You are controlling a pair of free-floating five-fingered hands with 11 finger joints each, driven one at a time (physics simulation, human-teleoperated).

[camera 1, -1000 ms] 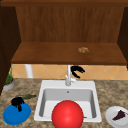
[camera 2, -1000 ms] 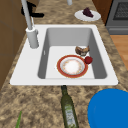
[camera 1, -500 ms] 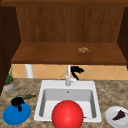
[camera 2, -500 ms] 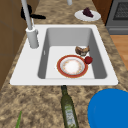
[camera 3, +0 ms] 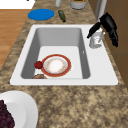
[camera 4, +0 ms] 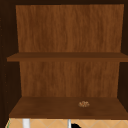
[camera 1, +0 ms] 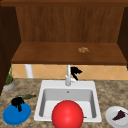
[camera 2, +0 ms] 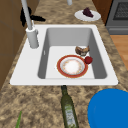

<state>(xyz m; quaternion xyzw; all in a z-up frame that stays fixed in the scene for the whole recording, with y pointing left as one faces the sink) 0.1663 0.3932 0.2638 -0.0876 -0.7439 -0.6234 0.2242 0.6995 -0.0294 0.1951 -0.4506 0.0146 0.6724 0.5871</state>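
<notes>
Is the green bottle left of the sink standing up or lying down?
Lying down. The green bottle rests on its side on the countertop, neck pointing toward the sink, beside the blue plate.

Two free-floating hands are observed — no arms and no body are attached to either. The left hand (camera 1: pixel 17 102) is rendered in uniform matte black, human-like in outline, with a compact palm mass and short tapered fingers; no seams, screws, cables or markings can be made out on it. The right hand (camera 1: pixel 75 72) is also black, but with a slight gloss. In the right side view, this hand (camera 3: pixel 109 26) is seen with a rounded, slightly glossy back and slender fingers narrowing to blunt tips — a faint grey highlight is noted along the upper surface. No sleeve, cuff or wrist fitting is seen; each hand ends bluntly at the wrist.
</notes>
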